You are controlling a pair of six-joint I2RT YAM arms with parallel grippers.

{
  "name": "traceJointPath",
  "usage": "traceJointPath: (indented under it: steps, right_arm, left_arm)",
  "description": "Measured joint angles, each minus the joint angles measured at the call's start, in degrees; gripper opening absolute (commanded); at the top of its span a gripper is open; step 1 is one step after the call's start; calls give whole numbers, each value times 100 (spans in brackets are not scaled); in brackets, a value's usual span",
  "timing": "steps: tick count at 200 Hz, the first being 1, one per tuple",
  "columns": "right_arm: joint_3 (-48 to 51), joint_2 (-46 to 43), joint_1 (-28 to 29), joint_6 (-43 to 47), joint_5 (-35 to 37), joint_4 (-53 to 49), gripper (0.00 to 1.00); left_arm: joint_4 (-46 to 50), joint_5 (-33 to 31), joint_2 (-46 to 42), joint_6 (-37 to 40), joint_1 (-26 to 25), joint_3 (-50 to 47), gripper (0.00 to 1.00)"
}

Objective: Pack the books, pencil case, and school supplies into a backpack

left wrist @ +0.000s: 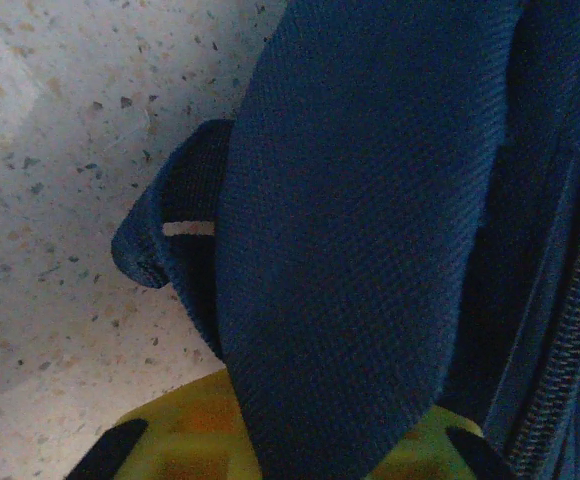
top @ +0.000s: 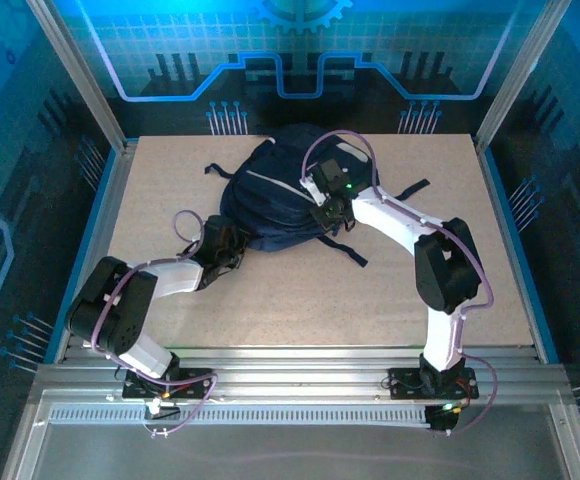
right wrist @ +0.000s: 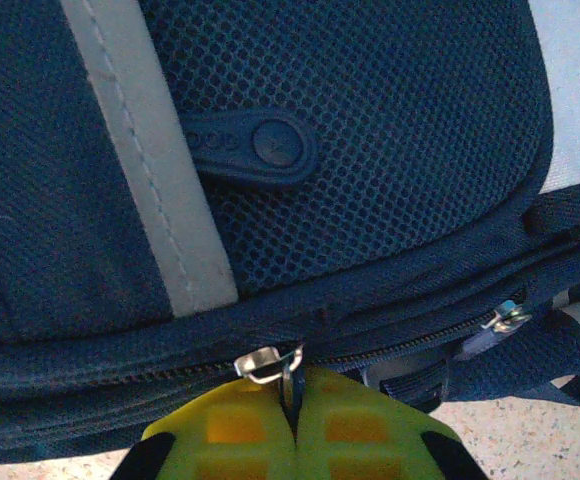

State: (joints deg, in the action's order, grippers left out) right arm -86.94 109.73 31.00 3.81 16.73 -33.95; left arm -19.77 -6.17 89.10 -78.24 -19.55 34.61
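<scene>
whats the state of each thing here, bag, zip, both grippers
backpack: lying on the table, zip looks closed where it shows
zipper pull: pinched in the right gripper
right gripper: shut on the zipper pull
left gripper: at the backpack's near left edge, a blue fabric fold across its fingers; gripping or not, cannot tell

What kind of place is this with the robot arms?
Probably a robot lab's test booth, not a classroom. A left arm and right arm are bolted to a metal rail, a blue circuit-pattern wall stands behind, and a backpack lies on the table.
</scene>
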Motion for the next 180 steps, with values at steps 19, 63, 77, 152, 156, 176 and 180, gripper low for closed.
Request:
traceJointPath:
  steps: [19,63,77,152,156,176,180]
  right_arm:
    - [334,-227,-72,-118,179,127,90]
    - [2175,-1971,-531,-741,535,627,100]
    - [2758,-2444,-765,-916,846,1099,100]
    - [5628,-2833,-2260,-739,400,4656,100]
    - [5707,-2833,-2304,-704,302,4848,100]
    - [6065,-2837,-2369,-568,-7,5917,100]
    - [6142,-2798,-2374,-564,-63,6161,100]
  left_arm:
    - [490,-76,-243,302,114,61,83]
    - [1974,-562,-1303,1928,297,758,99]
    - [2249,-824,-1679,2677,339,968,99]
    - [1384,-2356,-2094,6096,957,42,99]
    - [1241,-2363,-2039,6218,1005,-79,99]
    - [293,-2258,-1692,6693,1222,-647,99]
    - [90,-2197,-1600,6798,1272,-758,99]
